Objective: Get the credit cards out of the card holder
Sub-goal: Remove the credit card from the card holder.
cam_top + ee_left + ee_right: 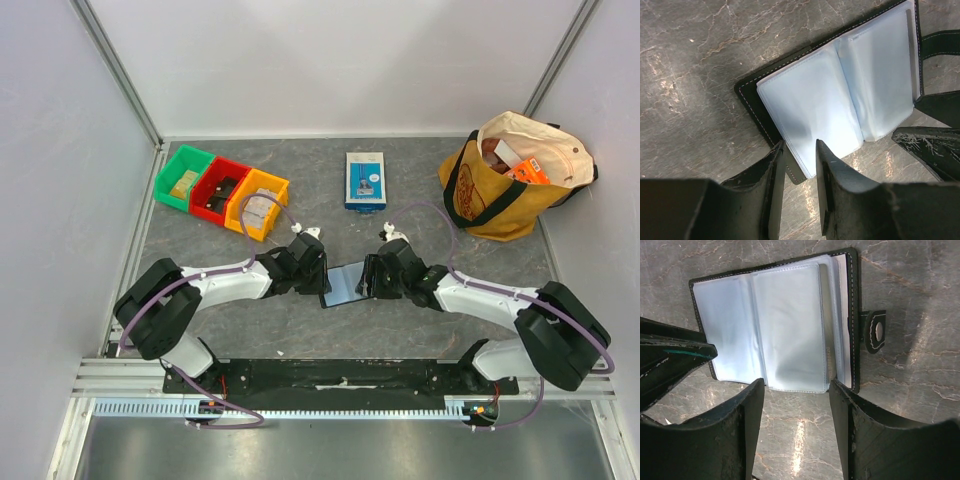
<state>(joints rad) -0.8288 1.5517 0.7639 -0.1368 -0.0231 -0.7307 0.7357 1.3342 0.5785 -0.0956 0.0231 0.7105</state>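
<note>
**Item 1.** Flat black stitched card holder (343,284) with pale blue translucent plastic sleeves. It lies open, sleeves up, on the grey marbled bench (420,190) at the centre near the arms, directly between the two claws. A black strap tab with a snap (875,331) sticks out from its right edge. What the sleeves contain cannot be made out.

**Item 2.** Left claw (799,155), black, scuffed. It is low over the holder's left side with its fingers part-spread. A near corner of the sleeves and cover shows in the gap between them (whether the fingers press on that corner cannot be told).

**Item 3.** Right claw (796,387), black. Its fingers are spread wide and sit just near of the holder's right-hand page. The gap between them shows bare bench, and the fingers touch nothing visible.

**Item 4.** Row of three small open plastic bins at far left, touching side by side:
- green bin (172,185)
- red bin (207,200)
- yellow-orange bin (275,190)

Small items lie inside them (too small to identify).

**Item 5.** Blue-and-white rectangular box (365,180), at far centre, well apart from the holder.

**Item 6.** Mustard-yellow cloth bag (490,200) with black handles, at far right. Its mouth is open, showing a cream lining, and orange packaging shows inside.
</note>
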